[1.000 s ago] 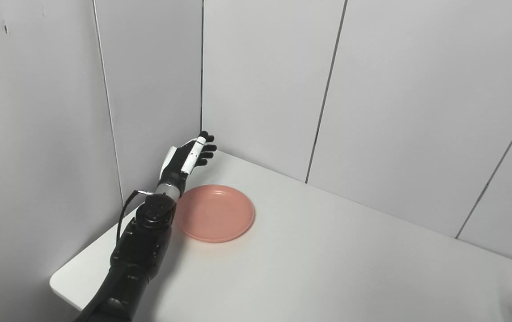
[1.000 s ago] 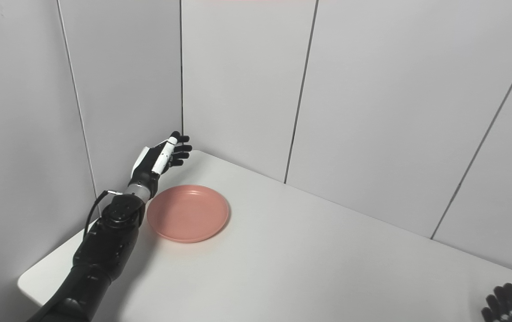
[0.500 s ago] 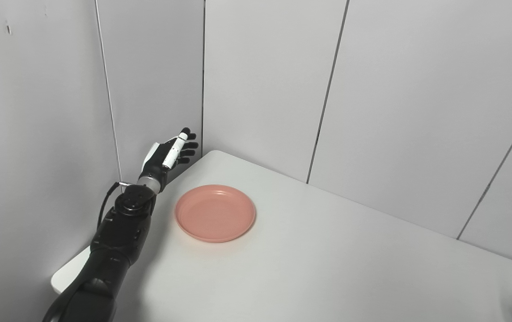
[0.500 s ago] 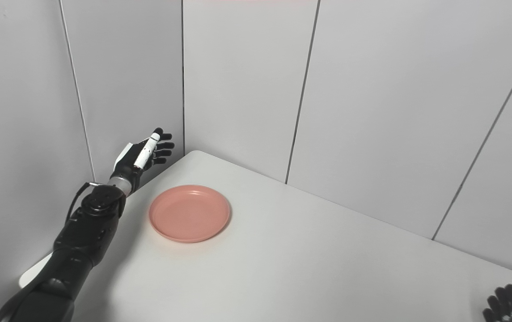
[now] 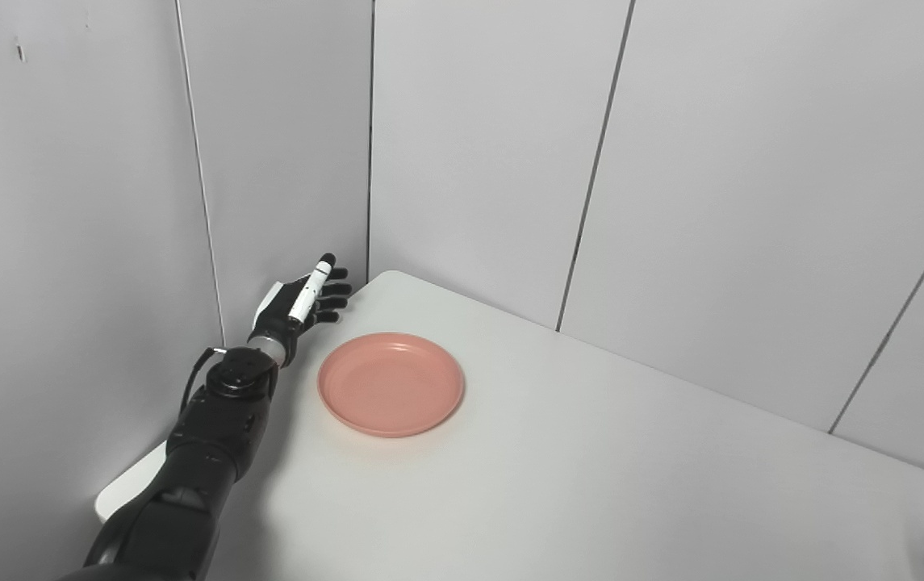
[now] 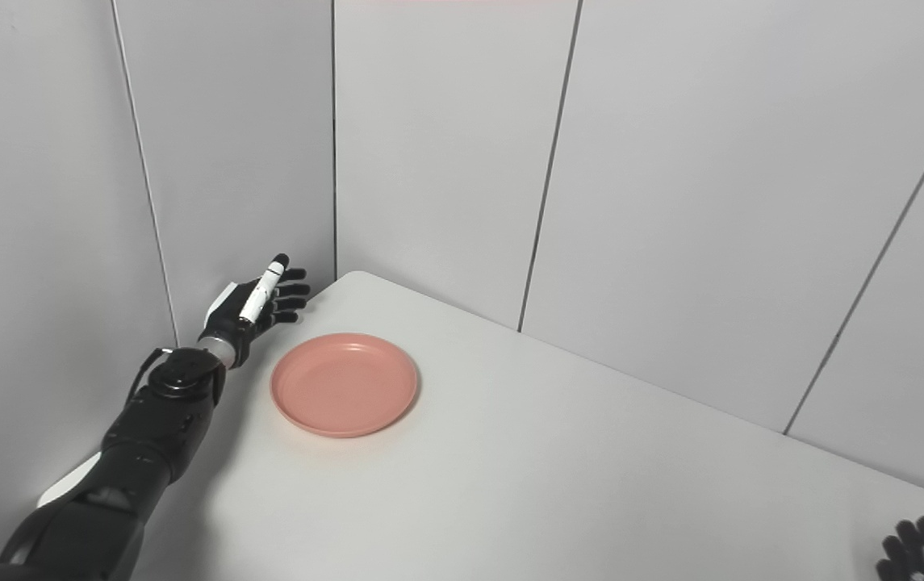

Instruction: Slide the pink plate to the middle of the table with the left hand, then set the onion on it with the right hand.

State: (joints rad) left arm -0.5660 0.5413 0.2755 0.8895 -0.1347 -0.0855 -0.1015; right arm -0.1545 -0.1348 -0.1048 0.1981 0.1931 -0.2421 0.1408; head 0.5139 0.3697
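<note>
You see a glossy black left arm (image 5: pixel 215 432) with a round joint disc near the wrist, a thin black cable looping off its side, and a silver collar. Your left hand (image 5: pixel 298 303) is black with white panels on its back and thumb. Only black fingertips of your right hand (image 6: pixel 909 550) show.

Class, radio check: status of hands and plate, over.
Left hand half open, beside plate, not touching. Right hand idle at table edge. No onion in view. Path clear.
</note>
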